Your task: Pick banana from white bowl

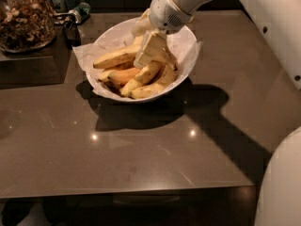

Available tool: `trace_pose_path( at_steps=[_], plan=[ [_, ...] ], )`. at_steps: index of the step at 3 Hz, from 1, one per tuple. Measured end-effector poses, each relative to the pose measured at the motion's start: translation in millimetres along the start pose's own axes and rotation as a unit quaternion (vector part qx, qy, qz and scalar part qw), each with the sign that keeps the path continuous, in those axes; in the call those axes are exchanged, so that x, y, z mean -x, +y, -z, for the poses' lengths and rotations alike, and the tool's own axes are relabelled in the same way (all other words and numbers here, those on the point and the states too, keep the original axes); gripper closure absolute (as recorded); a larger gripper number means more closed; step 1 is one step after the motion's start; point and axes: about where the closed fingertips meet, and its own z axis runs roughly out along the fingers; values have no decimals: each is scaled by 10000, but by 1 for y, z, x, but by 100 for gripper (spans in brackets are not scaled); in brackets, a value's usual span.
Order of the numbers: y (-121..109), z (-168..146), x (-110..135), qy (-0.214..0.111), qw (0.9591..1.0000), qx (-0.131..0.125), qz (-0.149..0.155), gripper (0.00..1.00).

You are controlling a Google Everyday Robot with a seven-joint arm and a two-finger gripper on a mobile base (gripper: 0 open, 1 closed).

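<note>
The white bowl [190,55], lined with crinkled white paper, stands at the back middle of the brown table. The banana [114,58], long and pale yellow, lies along the bowl's left side. An orange-tinted banana [121,74] and shorter yellow bananas [143,76] lie beside and in front of it. My gripper [146,55] reaches down into the bowl from the upper right. Its tip is at the right end of the long banana and over the shorter ones. The part of the banana under the gripper is hidden.
A glass jar of nuts [23,18] stands on a dark raised block [33,67] at the back left. A small green-capped item [81,9] lies behind the bowl. My white arm and body [277,36] fill the right side. The table's front edge [131,192] is near.
</note>
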Motion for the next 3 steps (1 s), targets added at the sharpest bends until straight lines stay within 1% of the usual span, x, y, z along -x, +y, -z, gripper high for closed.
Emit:
trace_pose_path(
  at_steps=[1,3],
  plan=[
    [-7,-11,-2,6,10000,-54,-10,48],
    [0,-13,-26,169,9992,-138,-334,94]
  ],
)
